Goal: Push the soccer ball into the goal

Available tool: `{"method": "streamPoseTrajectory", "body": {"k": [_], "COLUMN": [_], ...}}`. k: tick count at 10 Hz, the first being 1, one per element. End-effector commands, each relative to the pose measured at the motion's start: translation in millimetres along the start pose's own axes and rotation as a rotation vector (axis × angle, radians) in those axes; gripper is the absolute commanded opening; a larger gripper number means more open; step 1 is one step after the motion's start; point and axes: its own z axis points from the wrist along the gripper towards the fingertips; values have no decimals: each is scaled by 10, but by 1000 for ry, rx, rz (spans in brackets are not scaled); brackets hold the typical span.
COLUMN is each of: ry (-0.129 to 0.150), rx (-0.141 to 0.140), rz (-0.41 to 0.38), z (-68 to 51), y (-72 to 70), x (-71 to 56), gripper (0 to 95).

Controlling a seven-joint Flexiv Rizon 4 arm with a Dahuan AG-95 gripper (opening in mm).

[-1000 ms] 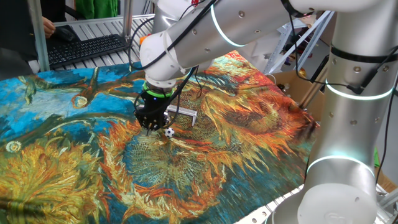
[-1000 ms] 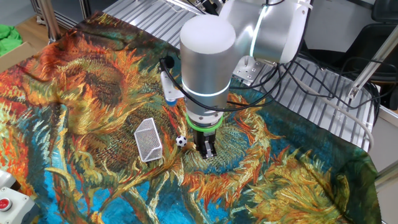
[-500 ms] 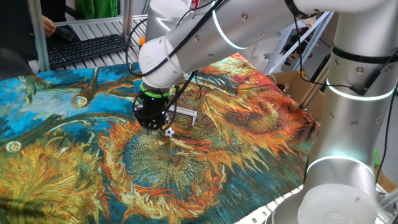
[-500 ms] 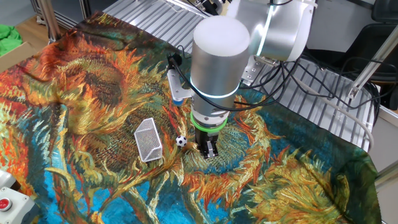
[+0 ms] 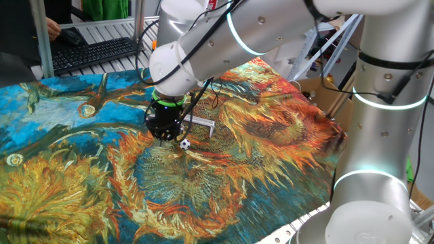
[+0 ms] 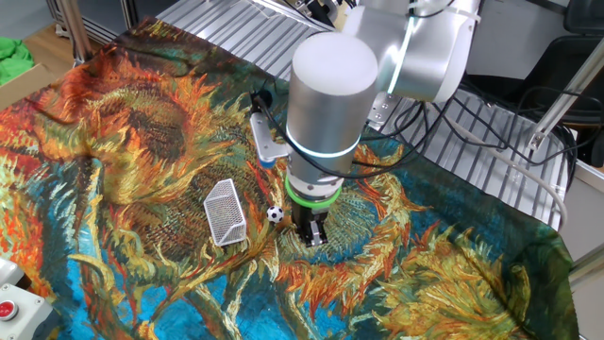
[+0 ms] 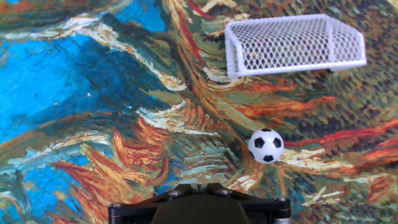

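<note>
The soccer ball (image 5: pixel 184 144) is a tiny white ball with black patches lying on the painted cloth; it also shows in the other fixed view (image 6: pixel 275 214) and the hand view (image 7: pixel 266 145). The goal (image 5: pixel 200 124) is a small white netted frame just beyond the ball, also seen in the other fixed view (image 6: pixel 225 212) and at the top right of the hand view (image 7: pixel 292 45). My gripper (image 5: pixel 163 139) (image 6: pixel 314 232) points down at the cloth beside the ball, a little apart from it on the side away from the goal. Its fingers are together and hold nothing.
A sunflower-patterned cloth (image 5: pixel 81 169) covers most of the table. A keyboard (image 5: pixel 95 53) and a person's hand lie at the far edge. A metal rack (image 6: pixel 491 142) and cables sit behind the arm. A box with a red button (image 6: pixel 8 307) stands at the cloth's corner.
The gripper has shifted slightly and the wrist has turned a little above the cloth. The ball and the goal have not moved.
</note>
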Motion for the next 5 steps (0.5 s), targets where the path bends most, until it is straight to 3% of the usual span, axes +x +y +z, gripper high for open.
{"method": "streamPoseTrajectory", "body": {"k": [1,3,5], "ry": [-8,-6,9], "rx": [0,-2,-16], "rz": [2,14,23], "z": [33,82,82], "y": [29,93,103], "x": [-57,-161,-171], "gripper": [0,0,0]}}
